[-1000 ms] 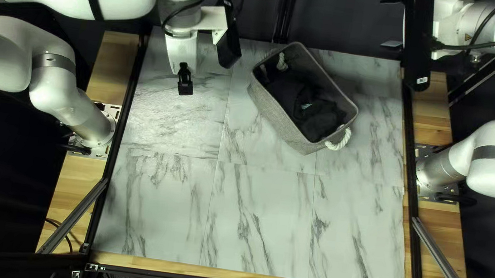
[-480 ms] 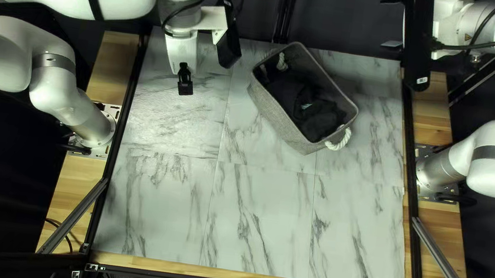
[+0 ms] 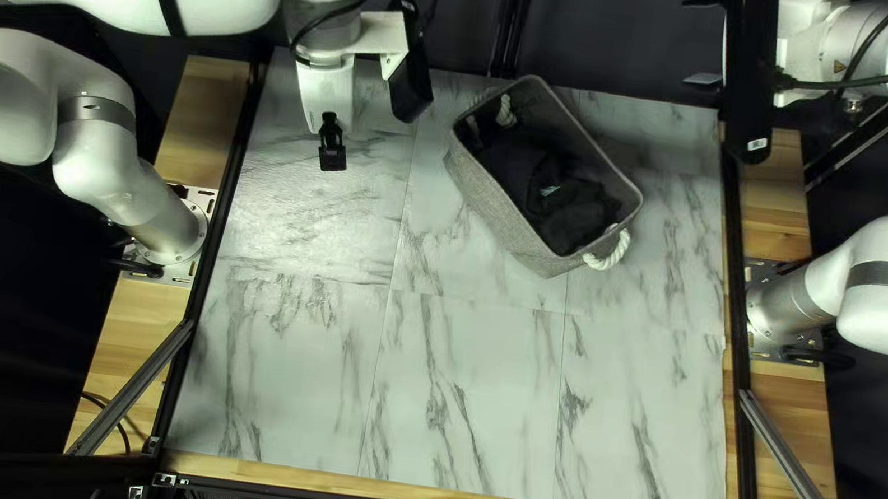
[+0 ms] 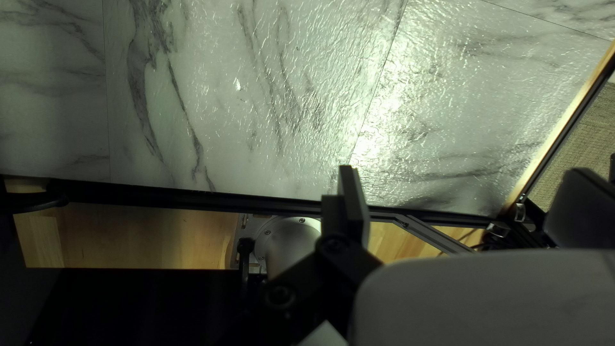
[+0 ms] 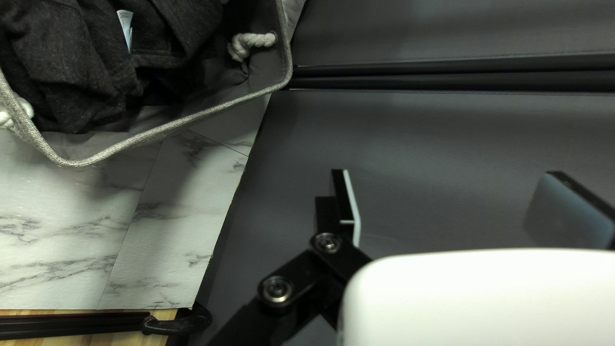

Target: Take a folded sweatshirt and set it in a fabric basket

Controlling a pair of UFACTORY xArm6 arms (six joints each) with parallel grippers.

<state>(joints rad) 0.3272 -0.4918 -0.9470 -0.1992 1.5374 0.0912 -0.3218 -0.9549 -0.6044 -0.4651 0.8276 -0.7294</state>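
Note:
In the top left view my left gripper (image 3: 332, 149) hangs over the back left of the table, left of the grey fabric basket (image 3: 500, 209). The dark sweatshirt (image 3: 575, 212) lies bunched inside the basket. Beyond the table's back right corner is my right gripper (image 3: 704, 39), raised. The left wrist view has my left gripper (image 4: 464, 198) open, nothing between its fingers. From the right wrist, my right gripper (image 5: 458, 208) is also open and empty, with the basket (image 5: 173, 126) and the sweatshirt (image 5: 83, 51) with its pale tag off to one side.
The basket stands slantwise near the back of the marble-patterned table (image 3: 471, 400), a rope handle (image 3: 609, 252) at its near end. Black rails (image 3: 204, 254) run along the table's sides. A dark curtain (image 3: 612, 33) hangs behind.

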